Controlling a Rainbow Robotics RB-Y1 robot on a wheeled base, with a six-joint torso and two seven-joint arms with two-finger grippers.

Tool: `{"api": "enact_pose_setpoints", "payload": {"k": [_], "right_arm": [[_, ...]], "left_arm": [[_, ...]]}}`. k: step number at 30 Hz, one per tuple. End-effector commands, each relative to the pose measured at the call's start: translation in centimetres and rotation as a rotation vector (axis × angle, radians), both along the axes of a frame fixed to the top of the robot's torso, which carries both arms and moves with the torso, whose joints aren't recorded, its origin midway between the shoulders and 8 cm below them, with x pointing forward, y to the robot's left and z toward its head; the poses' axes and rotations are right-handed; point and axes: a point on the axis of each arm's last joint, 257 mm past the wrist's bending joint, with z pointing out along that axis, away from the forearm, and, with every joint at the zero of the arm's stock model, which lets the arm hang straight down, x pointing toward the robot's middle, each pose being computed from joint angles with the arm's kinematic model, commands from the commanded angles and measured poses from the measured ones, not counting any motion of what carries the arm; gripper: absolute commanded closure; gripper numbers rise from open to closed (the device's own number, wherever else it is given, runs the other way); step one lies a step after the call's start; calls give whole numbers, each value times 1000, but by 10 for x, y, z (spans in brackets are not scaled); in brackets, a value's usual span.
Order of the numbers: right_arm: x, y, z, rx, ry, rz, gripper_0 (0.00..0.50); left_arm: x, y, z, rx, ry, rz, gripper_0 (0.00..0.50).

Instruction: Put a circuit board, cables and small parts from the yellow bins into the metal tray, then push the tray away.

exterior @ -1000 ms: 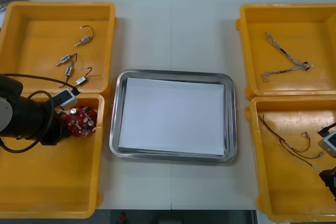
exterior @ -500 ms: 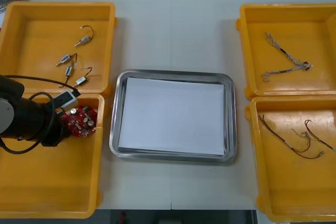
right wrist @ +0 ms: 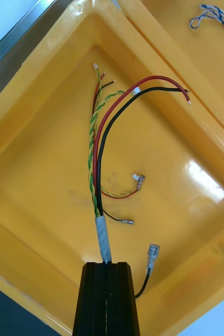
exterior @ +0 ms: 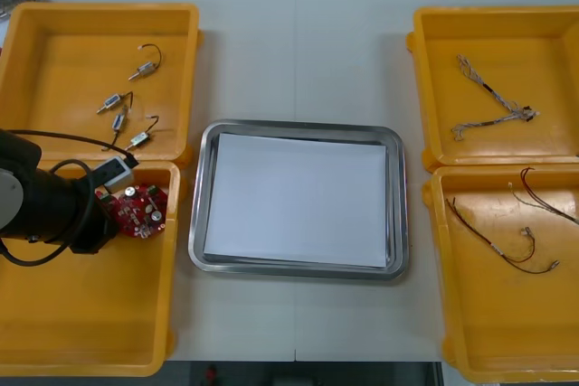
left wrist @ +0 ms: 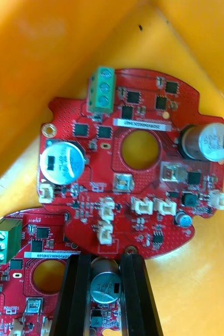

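Picking step, both arms. Left gripper [left wrist: 107,258] sits in the far right corner of the near-left yellow bin [exterior: 172,314], fingers closed across a capacitor on a red circuit board [exterior: 137,209]. Right gripper [right wrist: 106,265] is pinched tight on the taped end of a red and yellow cable [right wrist: 97,142], held above the near-right yellow bin [exterior: 434,268]. Next, I'd guess: carry both inward and release over the metal tray [exterior: 398,196], white inside.

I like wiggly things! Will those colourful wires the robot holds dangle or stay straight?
Probably floppy: the cables, pinched by the right gripper over a yellow bin, curve and splay apart. Likely light too, being thin. The left gripper grips a circuit board.
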Motion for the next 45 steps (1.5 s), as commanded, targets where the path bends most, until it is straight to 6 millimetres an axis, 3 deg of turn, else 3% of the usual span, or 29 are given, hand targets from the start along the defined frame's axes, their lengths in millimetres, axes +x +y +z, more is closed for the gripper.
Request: {"api": "enact_pose_setpoints", "payload": {"k": [1, 10, 17, 38, 45], "right_arm": [[13, 9, 15, -89, -18, 54, 500], [27, 25, 21, -155, -25, 130, 500], [26, 30, 21, -156, -17, 144, 500], [23, 34, 19, -145, -2, 160, 500], [23, 34, 19, -145, -2, 160, 500]], "left_arm": [[-1, 17, 33, 81, -15, -85, 500], [-16, 30, 77, 129, -11, -79, 500], [-26, 26, 104, 156, -39, -92, 500], [-28, -9, 123, -9, -32, -21, 500], [-35, -1, 132, -26, -19, 52, 500]]}}
